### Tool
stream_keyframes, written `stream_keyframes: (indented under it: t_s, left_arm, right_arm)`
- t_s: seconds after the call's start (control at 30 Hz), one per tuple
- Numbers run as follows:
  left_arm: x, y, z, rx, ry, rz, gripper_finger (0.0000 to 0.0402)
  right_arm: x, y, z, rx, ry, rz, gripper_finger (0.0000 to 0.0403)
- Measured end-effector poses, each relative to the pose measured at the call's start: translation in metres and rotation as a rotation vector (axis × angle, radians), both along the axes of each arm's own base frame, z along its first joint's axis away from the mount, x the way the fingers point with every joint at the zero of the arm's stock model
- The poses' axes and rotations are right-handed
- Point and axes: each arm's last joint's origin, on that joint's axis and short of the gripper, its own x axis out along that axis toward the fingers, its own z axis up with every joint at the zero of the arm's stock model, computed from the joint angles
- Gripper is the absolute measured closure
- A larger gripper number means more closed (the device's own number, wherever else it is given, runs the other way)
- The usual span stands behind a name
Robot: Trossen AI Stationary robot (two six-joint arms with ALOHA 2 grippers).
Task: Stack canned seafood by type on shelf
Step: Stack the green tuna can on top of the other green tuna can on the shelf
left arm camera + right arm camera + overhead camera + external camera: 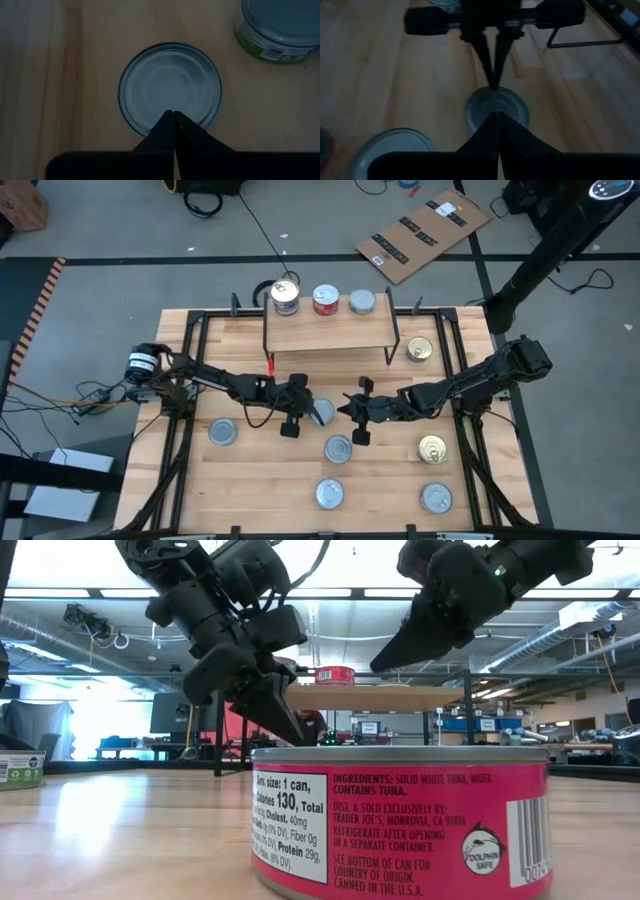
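Observation:
A silver-topped tin (322, 412) stands on the table's middle, between my two grippers. My left gripper (311, 409) is shut, its tips over that tin's lid (170, 85). My right gripper (346, 411) is shut too, pointing at the same tin (496, 107) from the right; in the low view its tips (376, 668) hang well above the table. The shelf (330, 332) stands at the far edge. It carries a short stack of tins (285, 296), a red-labelled tin (325, 300) and a silver one (362, 302). My left gripper's shut fingertips (173, 116) stand over the silver tin's lid close to its rim (150, 129), slanting down from the table's left. Whether they touch the lid, I cannot tell.
Loose tins stand around: silver ones (222, 432), (338, 448), (330, 494), (436, 498) and gold ones (420, 350), (432, 448). A red-labelled tuna tin (400, 825) fills the low view's front. A green-labelled tin (280, 30) stands near the middle one.

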Motion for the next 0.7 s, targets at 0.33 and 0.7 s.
stream_keyframes:
  t_s: [0.33, 0.7]
  left_arm:
    - [-0.002, -0.005, -0.001, -0.02, 0.018, 0.007, 0.0399]
    - [-0.014, -0.009, 0.003, 0.008, 0.096, 0.024, 0.0399]
  right_arm:
    - [0.002, 0.005, 0.004, 0.014, -0.046, 0.014, 0.0382]
    - [0.003, 0.005, 0.007, 0.022, -0.081, 0.014, 0.0382]
